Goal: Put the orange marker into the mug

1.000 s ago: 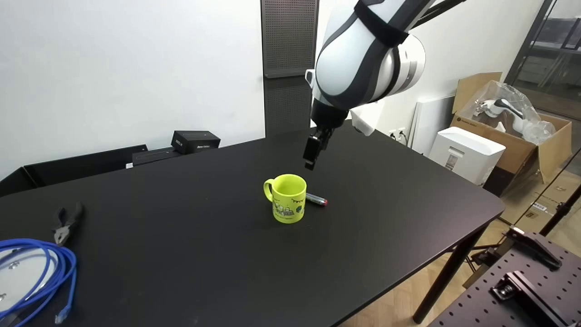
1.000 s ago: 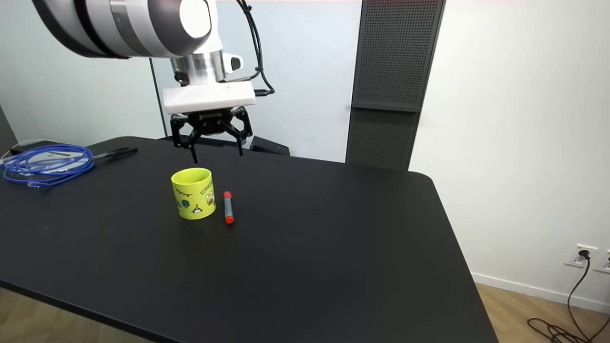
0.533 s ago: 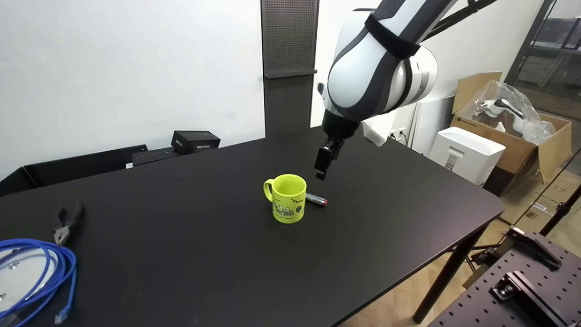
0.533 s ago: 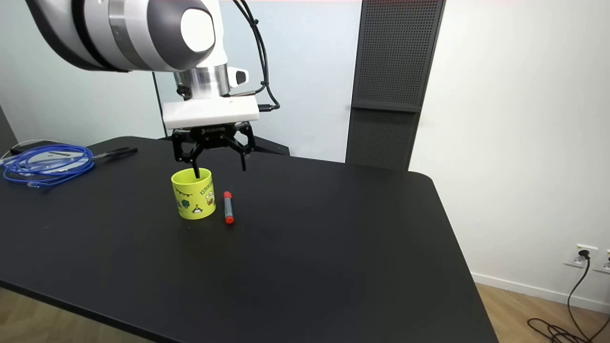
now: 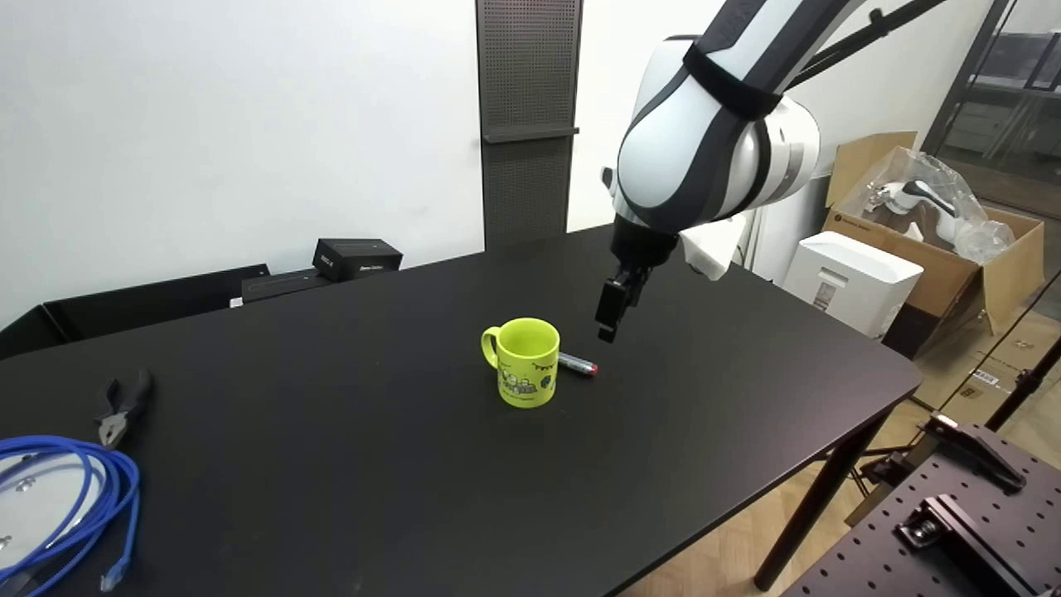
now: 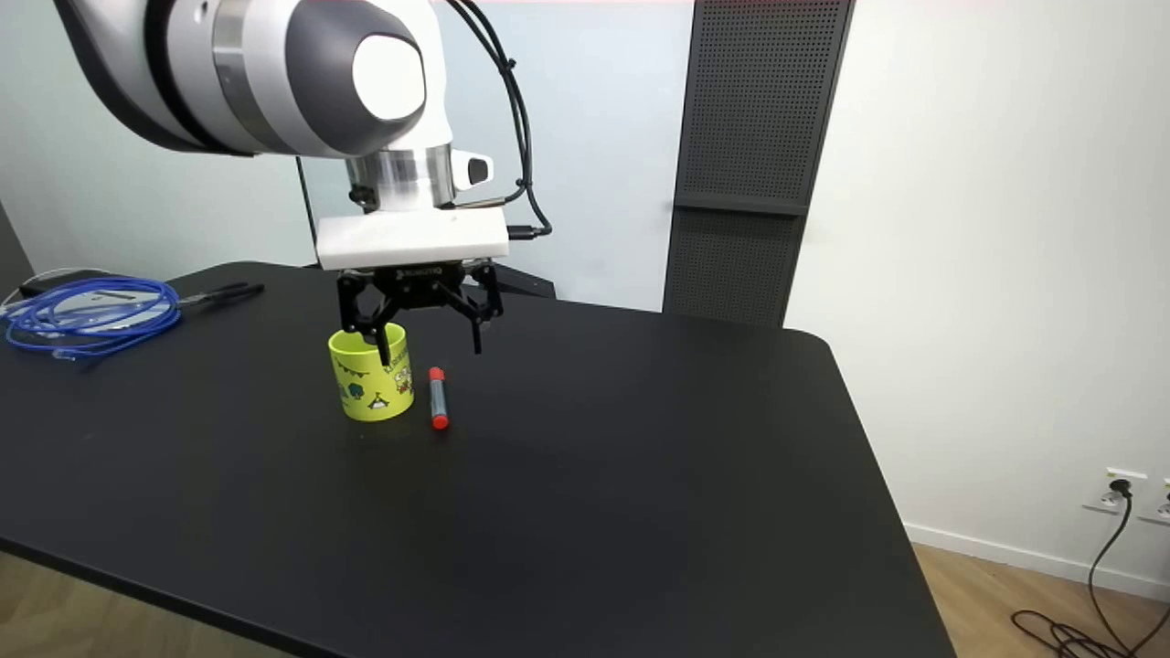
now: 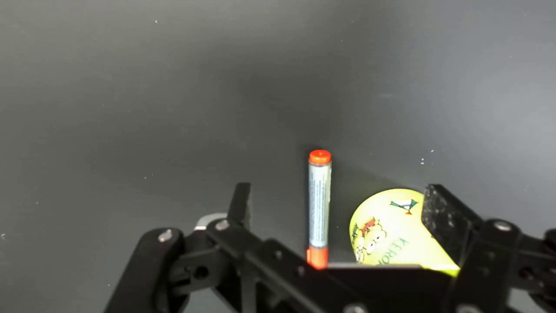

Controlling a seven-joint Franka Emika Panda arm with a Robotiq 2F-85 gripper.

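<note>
The orange marker lies on the black table in both exterior views [image 5: 578, 364] [image 6: 439, 400], close beside the mug. It has a grey body and orange-red ends. The yellow-green mug [image 5: 528, 377] stands upright; it also shows in an exterior view [image 6: 373, 391]. My gripper [image 6: 431, 357] is open and empty, above the table. In the wrist view the marker [image 7: 319, 204] lies between the spread jaws, nearer the left finger, its lower end partly hidden by the gripper. The mug [image 7: 382, 234] lies behind the right finger [image 7: 447, 217], which hides part of it.
A blue cable coil [image 5: 108, 481] and pliers [image 5: 120, 410] lie at one end of the table [image 5: 373, 497]. Black boxes [image 5: 356, 259] stand along the back edge. A wall runs behind the table.
My open gripper has moved down and, in both exterior views, to the right, coming lower over the marker. The marker and the mug have not moved.
</note>
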